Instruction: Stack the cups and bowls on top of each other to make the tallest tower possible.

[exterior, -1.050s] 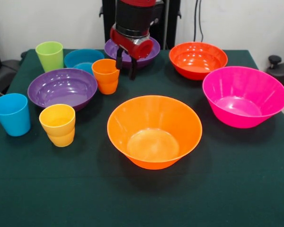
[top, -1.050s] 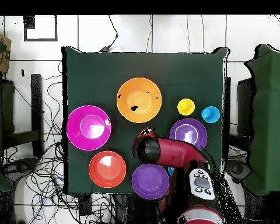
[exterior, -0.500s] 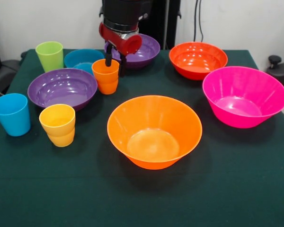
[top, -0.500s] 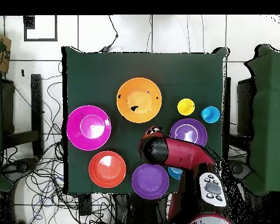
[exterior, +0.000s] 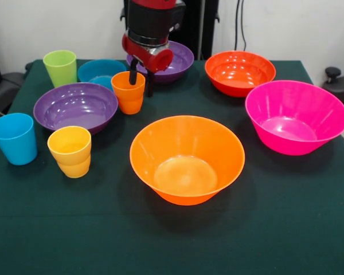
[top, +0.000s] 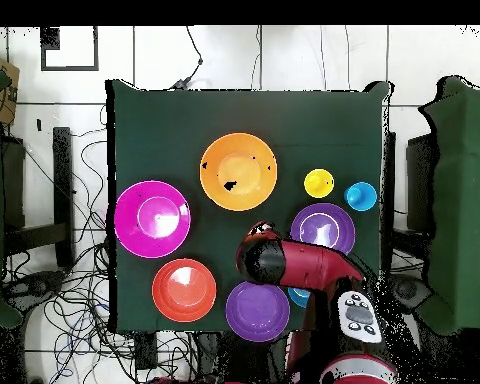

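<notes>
At the back of the green worktop (exterior: 286,229), just left of centre, the gripper (exterior: 141,80) hangs over the orange cup (exterior: 128,91) with its jaws spread — one black finger dips inside the cup's rim, the other stands just outside it, beside the far purple bowl (exterior: 178,60). Nothing is stacked: the wide orange bowl (exterior: 187,158) sits alone in the middle, the pink bowl (exterior: 295,116) and red-orange bowl (exterior: 239,71) to its right. The near purple bowl (exterior: 75,106), blue bowl (exterior: 100,71), and green (exterior: 61,67), blue (exterior: 14,138) and yellow (exterior: 70,151) cups stand on the left — all upright.
</notes>
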Tool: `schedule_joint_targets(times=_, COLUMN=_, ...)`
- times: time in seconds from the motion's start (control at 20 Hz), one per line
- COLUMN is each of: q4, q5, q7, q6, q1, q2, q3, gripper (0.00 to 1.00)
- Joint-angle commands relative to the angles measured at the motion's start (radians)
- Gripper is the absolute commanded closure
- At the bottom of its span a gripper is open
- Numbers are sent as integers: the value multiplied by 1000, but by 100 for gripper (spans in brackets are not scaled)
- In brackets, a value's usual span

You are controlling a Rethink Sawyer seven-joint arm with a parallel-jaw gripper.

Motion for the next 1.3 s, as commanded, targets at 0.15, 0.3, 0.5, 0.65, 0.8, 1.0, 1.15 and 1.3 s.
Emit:
schedule_joint_targets(times=0.15, q4=44, q5=-99, q7=20, q6=-150, q1=16, q2=118, q3=58, gripper=0)
schedule_joint_targets(times=0.3, q4=40, q5=-110, q7=21, q6=-173, q1=12, q2=137, q3=54, gripper=0)
schedule_joint_targets(times=0.5, q4=47, q5=-118, q7=14, q6=-192, q1=5, q2=146, q3=49, gripper=0)
schedule_joint_targets(times=0.65, q4=60, q5=-124, q7=10, q6=-195, q1=-2, q2=145, q3=49, gripper=0)
schedule_joint_targets(times=0.8, q4=68, q5=-130, q7=6, q6=-188, q1=-13, q2=145, q3=57, gripper=0)
schedule_joint_targets(times=1.0, q4=102, q5=-129, q7=9, q6=-161, q1=-22, q2=125, q3=65, gripper=0)
schedule_joint_targets(times=1.15, q4=126, q5=-123, q7=4, q6=-129, q1=-25, q2=115, q3=69, gripper=0)
schedule_joint_targets(times=1.3, q4=138, q5=-123, q7=-3, q6=-118, q1=-30, q2=114, q3=69, gripper=0)
